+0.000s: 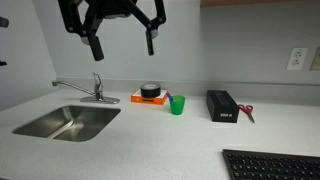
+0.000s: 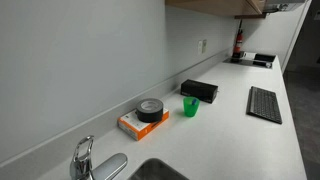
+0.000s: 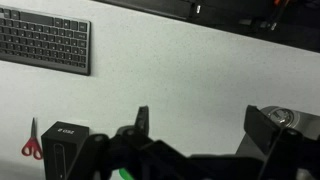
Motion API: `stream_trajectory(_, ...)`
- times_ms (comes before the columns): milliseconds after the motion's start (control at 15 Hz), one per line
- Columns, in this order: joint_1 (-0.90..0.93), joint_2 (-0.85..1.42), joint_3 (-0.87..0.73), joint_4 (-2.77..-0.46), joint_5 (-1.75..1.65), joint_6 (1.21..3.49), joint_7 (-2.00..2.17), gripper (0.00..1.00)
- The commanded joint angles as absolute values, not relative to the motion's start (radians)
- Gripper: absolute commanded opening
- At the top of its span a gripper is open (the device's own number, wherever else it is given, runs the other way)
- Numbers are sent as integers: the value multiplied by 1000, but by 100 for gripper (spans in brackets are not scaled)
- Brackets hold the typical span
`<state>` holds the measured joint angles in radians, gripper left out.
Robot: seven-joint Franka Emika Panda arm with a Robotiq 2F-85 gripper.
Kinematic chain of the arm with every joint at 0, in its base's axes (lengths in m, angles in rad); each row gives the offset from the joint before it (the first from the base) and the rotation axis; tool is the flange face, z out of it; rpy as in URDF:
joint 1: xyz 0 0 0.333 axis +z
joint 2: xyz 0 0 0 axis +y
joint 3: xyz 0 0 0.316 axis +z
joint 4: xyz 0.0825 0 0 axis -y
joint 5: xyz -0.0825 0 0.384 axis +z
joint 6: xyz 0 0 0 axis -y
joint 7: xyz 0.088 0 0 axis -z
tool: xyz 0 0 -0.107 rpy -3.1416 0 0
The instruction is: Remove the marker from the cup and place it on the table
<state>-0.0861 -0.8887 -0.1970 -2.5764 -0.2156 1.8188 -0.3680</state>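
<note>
Green cup (image 1: 177,105): small and bright green, upright on the worktop (image 1: 170,142). It also shows in an exterior view (image 2: 190,107).
Cup's place: just beside the orange box (image 1: 140,99), between that box and the black box (image 1: 221,105), close to the back wall.
Marker: blue, sticking up out of the green cup.
Gripper (image 1: 123,42): released, black fingers (image 1: 97,46) spread wide with nothing between them. It hangs high over the worktop, above the tap and orange box and well apart from the cup.
Wrist view: the gripper (image 3: 200,128) fills the lower edge, and bare pale worktop shows between its fingers.
Tape (image 1: 150,90): a black roll lying flat on top of the orange box.
Black box: long and dark, lying on the worktop near the wall, with scissors (image 1: 247,113) with red handles just beside its far end.
Keyboard (image 1: 270,165): black, at the worktop's near edge, well apart from the cup.
Sink (image 1: 65,122): a steel basin set into the worktop, with a chrome tap (image 1: 92,90) behind it.
Outlet (image 1: 296,58): white, on the wall above the scissors.
</note>
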Motion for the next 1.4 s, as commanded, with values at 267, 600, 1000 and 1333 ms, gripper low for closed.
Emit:
stream_trajectory(267,-66,-873,-206,-2564,-216,1824,-366,100)
stream_trajectory(600,-36,-601,-208,-2451,-198,1920,-329,100)
stream_trajectory(1000,-78,-228,-227,-2288,-169,2087,-264,100)
stream_trajectory(1333,-119,-47,-230,-2135,-81,2118,-268,100)
